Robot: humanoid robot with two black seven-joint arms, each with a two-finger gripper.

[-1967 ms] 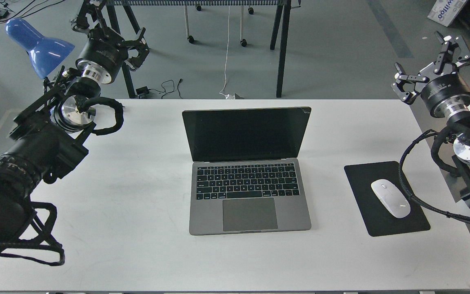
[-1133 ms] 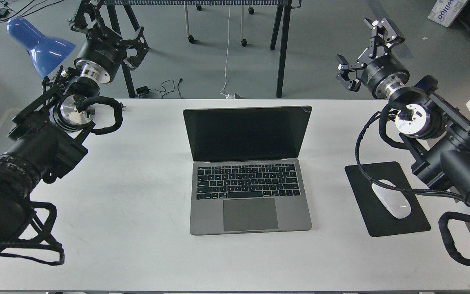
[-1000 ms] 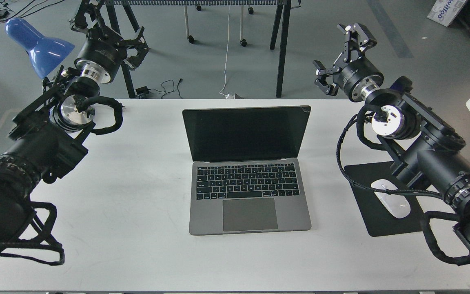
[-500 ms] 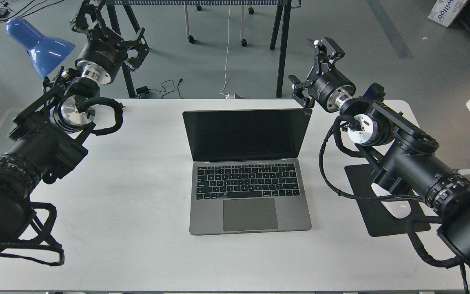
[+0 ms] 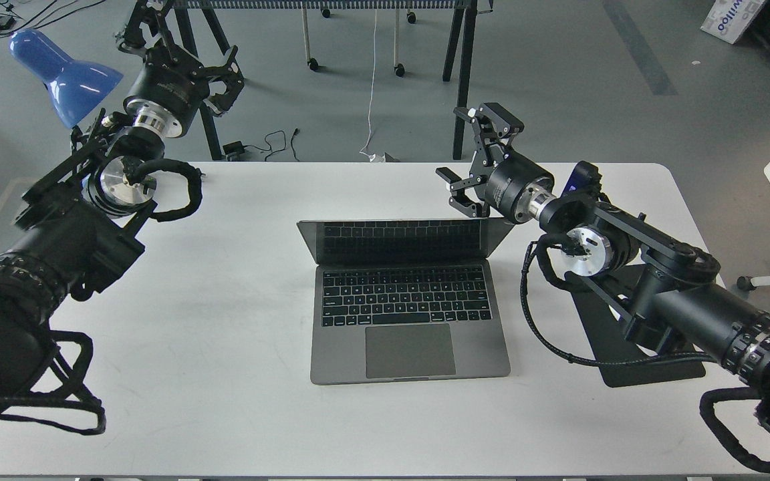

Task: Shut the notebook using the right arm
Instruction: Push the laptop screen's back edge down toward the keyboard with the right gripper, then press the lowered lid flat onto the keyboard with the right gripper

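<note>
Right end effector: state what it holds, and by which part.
Nothing is held. The right end effector is open, its fingers spread at the top right corner of the slim grey metal laptop's half-lowered lid.

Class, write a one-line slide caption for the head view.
Right gripper, jaws open, presses the notebook lid partway shut on the white table; left gripper hangs idle.
</note>
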